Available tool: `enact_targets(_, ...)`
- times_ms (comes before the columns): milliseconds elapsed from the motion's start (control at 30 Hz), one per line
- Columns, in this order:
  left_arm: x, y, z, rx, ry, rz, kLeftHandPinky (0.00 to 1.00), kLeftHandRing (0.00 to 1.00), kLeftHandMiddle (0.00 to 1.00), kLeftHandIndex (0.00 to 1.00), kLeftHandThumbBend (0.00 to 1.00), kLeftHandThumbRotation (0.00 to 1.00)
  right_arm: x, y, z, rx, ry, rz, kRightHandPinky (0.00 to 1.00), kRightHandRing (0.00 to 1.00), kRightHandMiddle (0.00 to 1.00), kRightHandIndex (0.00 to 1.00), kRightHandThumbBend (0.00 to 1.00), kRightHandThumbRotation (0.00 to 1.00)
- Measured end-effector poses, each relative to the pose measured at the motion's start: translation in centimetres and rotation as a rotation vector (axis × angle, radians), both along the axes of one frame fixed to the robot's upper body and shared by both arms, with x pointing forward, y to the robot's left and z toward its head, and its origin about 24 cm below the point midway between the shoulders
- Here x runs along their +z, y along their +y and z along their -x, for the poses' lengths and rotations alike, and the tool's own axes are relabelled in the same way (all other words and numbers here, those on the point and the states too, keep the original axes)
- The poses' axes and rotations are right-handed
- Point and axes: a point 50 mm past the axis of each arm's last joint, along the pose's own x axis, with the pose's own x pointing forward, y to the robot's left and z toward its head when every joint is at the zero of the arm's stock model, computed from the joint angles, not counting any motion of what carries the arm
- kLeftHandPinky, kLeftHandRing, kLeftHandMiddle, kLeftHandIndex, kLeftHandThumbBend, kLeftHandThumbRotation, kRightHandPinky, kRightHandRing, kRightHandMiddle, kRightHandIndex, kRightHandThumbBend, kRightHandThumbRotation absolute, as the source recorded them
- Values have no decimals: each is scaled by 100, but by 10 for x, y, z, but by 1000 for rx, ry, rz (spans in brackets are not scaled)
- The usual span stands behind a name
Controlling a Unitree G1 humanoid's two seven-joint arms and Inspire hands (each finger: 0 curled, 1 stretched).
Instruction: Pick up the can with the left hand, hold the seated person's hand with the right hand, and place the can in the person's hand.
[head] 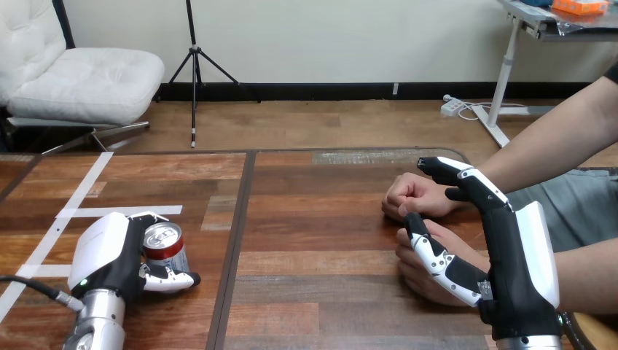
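Nearest, the left robot hand [109, 251] is wrapped around the can [164, 244]: the palm lies against the can's left side and the thumb crosses in front of its lower part. The can is upright on the bench [313, 277], so its long axis is vertical; I cannot tell if it is already lifted. Well to the right of the can, the right robot hand [519, 255] is spread. Its thumb lies over the person's nearer hand [419, 275], and its fingers [466, 179] reach beyond, toward the person's farther hand [412, 195], which is a fist. I see no grip around either hand. I judge the can must travel to the right, and the receiving hand looks opened for it.
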Motion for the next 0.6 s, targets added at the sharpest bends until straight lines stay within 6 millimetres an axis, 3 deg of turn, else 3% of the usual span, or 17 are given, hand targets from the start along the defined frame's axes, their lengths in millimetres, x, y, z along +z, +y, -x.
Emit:
enact_targets(233, 3, -1, 1, 4, -29, 7, 36, 43, 48, 50, 75, 0, -1, 0, 0, 1, 6, -1, 75, 78, 77, 74, 42, 7)
enact_targets(600, 5, -2, 1, 22, -76, 33, 36, 41, 46, 47, 72, 0, -1, 0, 0, -2, 13, 0, 75, 78, 77, 74, 42, 7)
